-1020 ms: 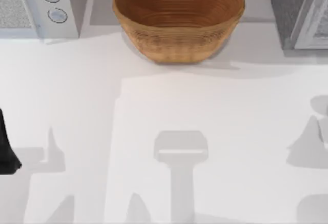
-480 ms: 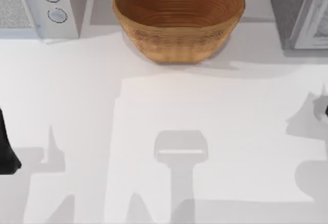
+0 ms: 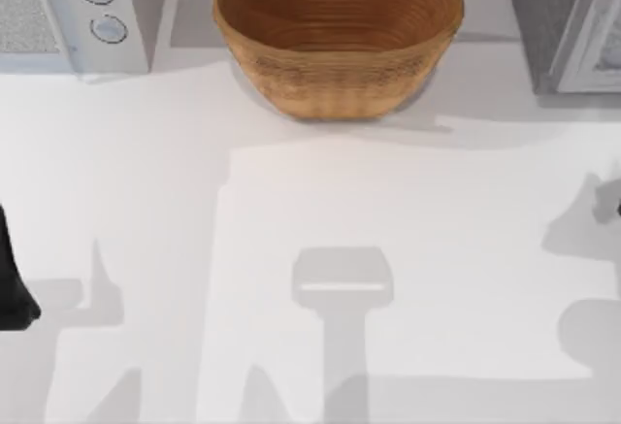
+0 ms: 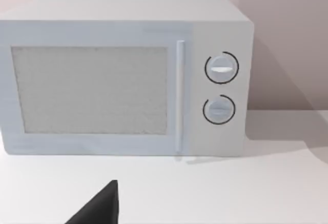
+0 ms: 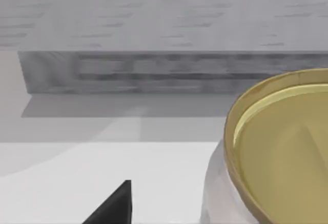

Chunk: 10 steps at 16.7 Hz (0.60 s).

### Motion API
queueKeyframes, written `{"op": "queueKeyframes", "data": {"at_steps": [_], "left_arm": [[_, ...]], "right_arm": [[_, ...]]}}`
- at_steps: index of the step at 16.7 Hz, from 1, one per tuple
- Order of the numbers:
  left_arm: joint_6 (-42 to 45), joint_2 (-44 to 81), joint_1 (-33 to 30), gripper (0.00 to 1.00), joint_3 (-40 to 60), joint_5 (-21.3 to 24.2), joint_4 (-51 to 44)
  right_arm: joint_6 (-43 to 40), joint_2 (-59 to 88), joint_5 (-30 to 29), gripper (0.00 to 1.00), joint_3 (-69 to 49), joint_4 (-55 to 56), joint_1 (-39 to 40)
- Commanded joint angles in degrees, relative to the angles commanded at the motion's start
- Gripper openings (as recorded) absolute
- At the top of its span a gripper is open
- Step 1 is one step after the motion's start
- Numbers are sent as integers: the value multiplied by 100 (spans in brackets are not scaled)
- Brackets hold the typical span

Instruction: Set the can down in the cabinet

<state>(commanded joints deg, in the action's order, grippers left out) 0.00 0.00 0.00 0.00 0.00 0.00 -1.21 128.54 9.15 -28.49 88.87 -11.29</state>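
Right wrist view: the can [image 5: 279, 152] stands close before the grey cabinet [image 5: 174, 73] at 12 o'clock; I cannot tell either arm's fingers' state

The table [image 3: 146, 172] is plain white. At its far edge, the basket [image 3: 337, 31] is tan-brown with fine ribbed weave. The microwave [image 4: 123, 75] is pale grey-white, its door speckled. The cabinet [image 5: 169, 44] is grey wood-grain. The can [image 5: 279, 152] shows a gold-yellow top and whitish side.
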Motion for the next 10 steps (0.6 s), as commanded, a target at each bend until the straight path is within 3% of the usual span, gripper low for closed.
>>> {"op": "queueKeyframes", "data": {"at_steps": [10], "left_arm": [[0, 0, 0, 100, 0, 0, 0]], "right_arm": [[0, 0, 0, 2, 0, 0, 0]]}}
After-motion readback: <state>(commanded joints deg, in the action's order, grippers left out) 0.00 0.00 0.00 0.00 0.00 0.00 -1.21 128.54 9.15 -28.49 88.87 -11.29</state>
